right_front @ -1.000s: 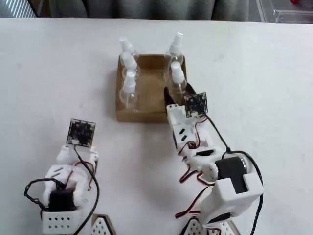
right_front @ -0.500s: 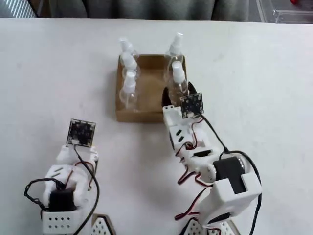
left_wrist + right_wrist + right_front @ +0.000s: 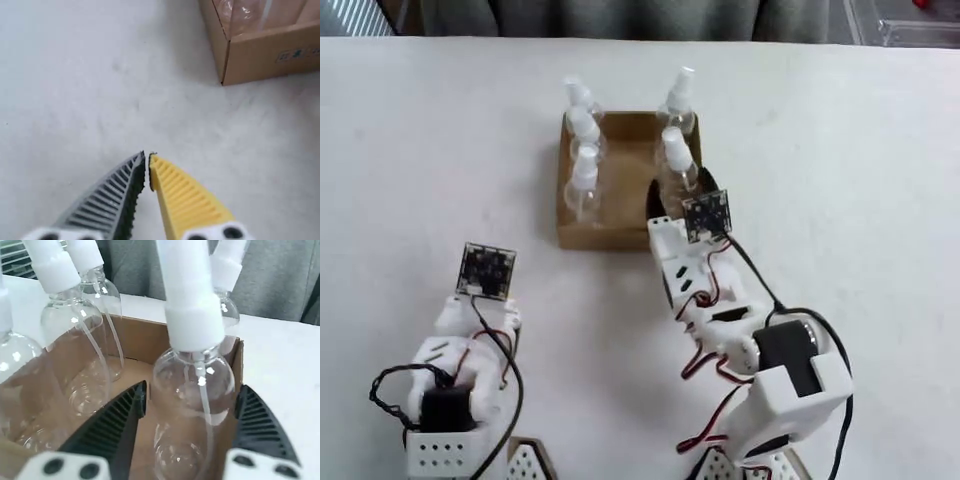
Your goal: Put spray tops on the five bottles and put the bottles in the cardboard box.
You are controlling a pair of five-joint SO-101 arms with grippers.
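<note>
The cardboard box [image 3: 620, 236] stands at mid table with several clear bottles in it, each with a white spray top. My right gripper [image 3: 678, 188] is at the box's near right corner, open around a spray-topped bottle [image 3: 676, 152]. In the right wrist view that bottle [image 3: 192, 382] stands upright just inside the box wall [image 3: 234, 352], between my right gripper's [image 3: 191, 390] black fingers [image 3: 117, 422]. Other bottles [image 3: 75, 335] stand along the opposite side. My left gripper [image 3: 148, 161] is shut with nothing in it, low over bare table short of the box [image 3: 265, 55].
The left arm [image 3: 460, 350] sits folded near the front edge, left of the box. White table surface lies open on all sides of the box. A clear plastic container [image 3: 910, 25] stands at the far right corner.
My right arm has shifted slightly left. The left arm has kept still.
</note>
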